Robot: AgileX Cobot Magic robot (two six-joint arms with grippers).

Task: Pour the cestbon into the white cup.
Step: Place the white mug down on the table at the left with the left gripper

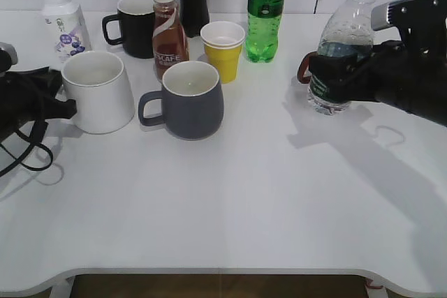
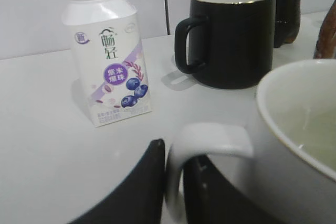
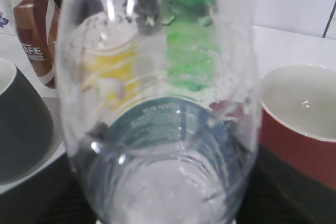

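Cestbon (image 1: 340,54) upright in the right claw (image 1: 328,78)'s grip; left claw (image 1: 66,106) straddles the white cup (image 1: 98,91)'s handle.

Right end effector (image 1: 334,78) came in from the right edge and was clamped around the lower half of the cestbon (image 1: 340,47), holding it upright and slightly tilted. Left end effector (image 1: 66,106) sat low at the left edge, its fingers (image 2: 142,187) straddling the handle of the white cup (image 1: 100,90).
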